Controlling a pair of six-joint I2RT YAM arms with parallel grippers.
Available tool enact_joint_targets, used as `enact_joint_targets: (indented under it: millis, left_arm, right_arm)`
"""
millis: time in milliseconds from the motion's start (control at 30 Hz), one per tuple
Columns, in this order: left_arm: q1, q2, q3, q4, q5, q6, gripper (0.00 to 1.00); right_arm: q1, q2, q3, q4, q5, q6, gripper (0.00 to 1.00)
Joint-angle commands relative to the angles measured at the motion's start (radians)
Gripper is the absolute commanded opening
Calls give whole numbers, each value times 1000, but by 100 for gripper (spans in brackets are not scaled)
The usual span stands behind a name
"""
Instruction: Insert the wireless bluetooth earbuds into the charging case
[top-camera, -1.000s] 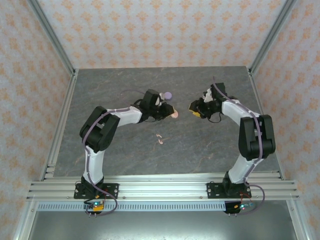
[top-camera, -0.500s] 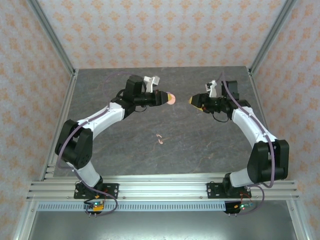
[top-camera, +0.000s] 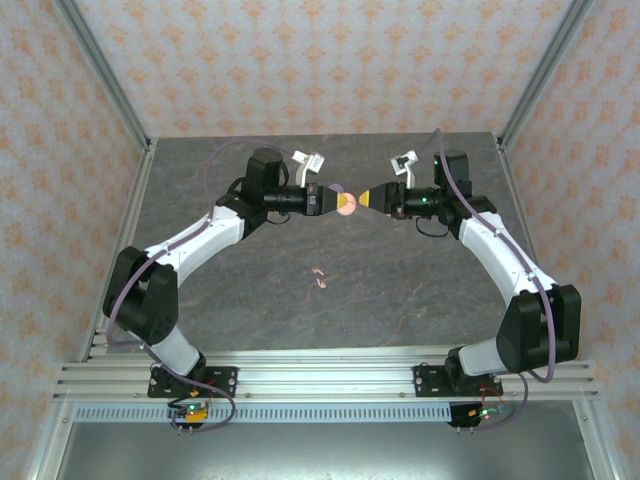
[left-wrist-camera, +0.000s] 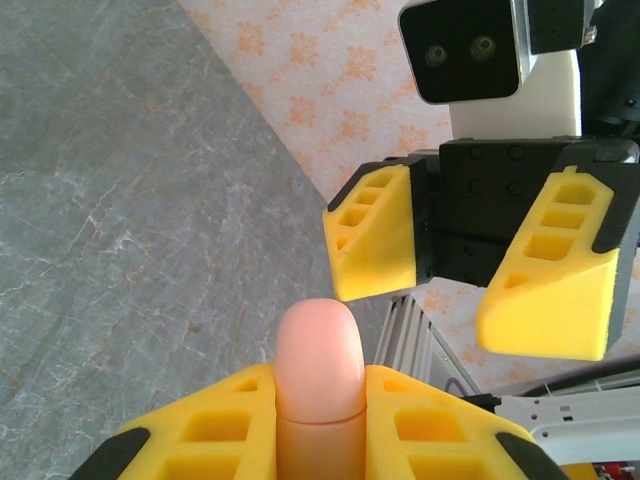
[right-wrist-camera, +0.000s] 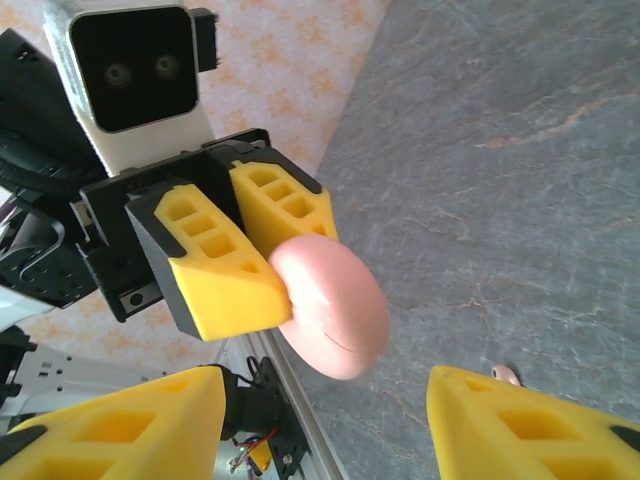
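Our left gripper (top-camera: 330, 202) clamps a pink case (top-camera: 347, 203), nose to nose with the right gripper (top-camera: 367, 199).
We see the right jaws apart; both arms reach level over the table's (top-camera: 430, 300) far half. Two pink earbuds (top-camera: 320, 277) lie near its centre.

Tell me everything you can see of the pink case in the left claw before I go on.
The pink charging case is a smooth, glossy, pale pink rounded disc. It looks like plastic, has a thin seam line running round it, and appears closed. The left claw pinches it across its two faces, so part of it sticks out past the tips. It is held up off the grey table. The open right claw faces it at close range without touching it.
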Motion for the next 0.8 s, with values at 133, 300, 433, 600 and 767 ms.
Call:
enact_joint_targets:
  millis: [133, 300, 433, 600, 767]
  left_arm:
    - [-1, -64, -5, 18, 64, 31, 19]
    - [-6, -71, 4, 7, 76, 39, 19]
    - [-10, -67, 16, 0, 81, 43, 19]
    - [-24, -55, 37, -7, 76, 45, 19]
    - [-31, -44, 53, -16, 72, 46, 19]
  right_arm:
    - [28, 46, 61, 26, -68, -46, 53]
    - [29, 54, 66, 26, -92, -52, 51]
    - [34, 57, 74, 20, -104, -59, 48]
    - [42, 63, 83, 1, -115, -76, 42]
    - [49, 70, 94, -26, -126, -94, 38]
